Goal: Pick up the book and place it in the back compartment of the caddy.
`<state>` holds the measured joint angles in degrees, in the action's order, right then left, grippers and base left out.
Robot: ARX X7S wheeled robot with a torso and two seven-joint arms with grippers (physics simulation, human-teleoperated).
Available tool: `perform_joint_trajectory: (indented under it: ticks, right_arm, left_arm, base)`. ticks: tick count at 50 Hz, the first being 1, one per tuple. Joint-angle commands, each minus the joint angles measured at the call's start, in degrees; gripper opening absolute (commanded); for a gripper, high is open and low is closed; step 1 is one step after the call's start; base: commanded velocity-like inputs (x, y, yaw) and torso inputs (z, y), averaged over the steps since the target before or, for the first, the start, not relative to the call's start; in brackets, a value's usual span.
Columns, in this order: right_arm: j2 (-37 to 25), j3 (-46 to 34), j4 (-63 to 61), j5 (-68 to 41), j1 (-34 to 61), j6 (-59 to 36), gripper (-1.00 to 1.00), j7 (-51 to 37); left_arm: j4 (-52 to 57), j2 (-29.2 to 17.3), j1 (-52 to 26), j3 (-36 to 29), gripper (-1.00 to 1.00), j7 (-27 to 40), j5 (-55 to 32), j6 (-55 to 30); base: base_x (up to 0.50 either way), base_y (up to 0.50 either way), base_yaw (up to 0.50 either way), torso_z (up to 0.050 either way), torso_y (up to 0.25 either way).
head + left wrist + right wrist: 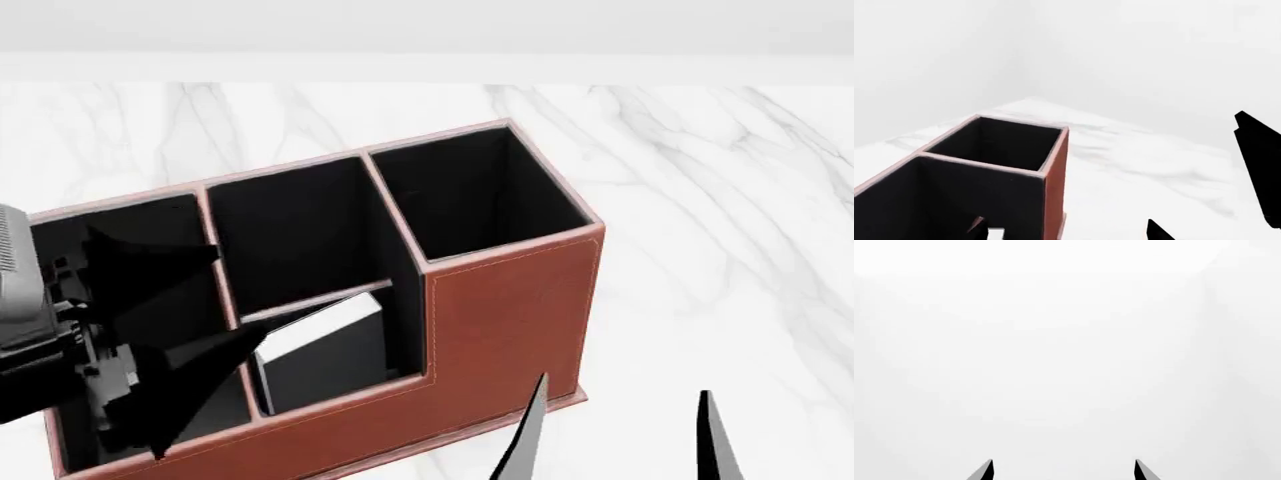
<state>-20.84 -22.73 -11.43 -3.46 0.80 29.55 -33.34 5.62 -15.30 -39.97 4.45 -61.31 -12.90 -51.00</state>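
Observation:
The reddish-brown caddy (pixel 507 310) stands on the marble table in the head view. The book (pixel 327 350), its pale page face showing, leans tilted inside the small back compartment (pixel 404 340) behind the low front wall. My left gripper (pixel 238 295) hangs over the long end cell, open, its lower fingertip close to the book's corner. In the left wrist view the left gripper (pixel 1069 231) straddles the caddy's wall (pixel 1054 190), and a sliver of the book (pixel 995 233) shows. My right gripper (pixel 622 388) is open and empty in front of the caddy, facing blank white (pixel 1063 462).
The tall square end cell (pixel 474 195) and the deeper middle cell (pixel 294 230) show only black lining. White marble table (pixel 721 200) spreads to the right and behind. A black shape (pixel 1257 165) at the left wrist view's edge may be the right gripper's finger.

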Motion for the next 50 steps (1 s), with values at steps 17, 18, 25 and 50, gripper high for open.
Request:
perform_joint_trajectory:
  ticks: [17, 18, 25, 50]
  right_arm:
    - [-1.69, 2.51, -20.76, 2.53, 7.37, -20.53, 1.00, -0.82]
    - [-1.96, 2.83, -22.76, 2.50, 7.42, -21.76, 1.00, -0.88]
    - [-3.01, 3.78, -27.75, 2.84, 6.91, -23.98, 1.00, -1.14]
    - [-6.48, 8.23, -39.15, 3.45, 1.65, -22.84, 1.00, -3.07]
  left_arm:
    - [22.31, -0.57, 2.32, 1.90, 1.00, 2.50, -4.08, -9.90]
    - [23.67, -0.57, 2.27, 2.34, 1.00, 2.55, -4.52, -10.61]
    - [26.67, -0.80, 2.34, 3.00, 1.00, 2.94, -5.47, -12.19]
    - [43.29, -0.32, 2.95, 10.94, 1.00, 3.34, -12.41, -20.34]
  base:
    - [0.00, 0.00, 0.00, 0.000, 0.000]
    - [0.00, 0.00, 0.00, 0.000, 0.000]
    - [0.00, 0.00, 0.00, 0.000, 0.000]
    - [0.00, 0.00, 0.00, 0.000, 0.000]
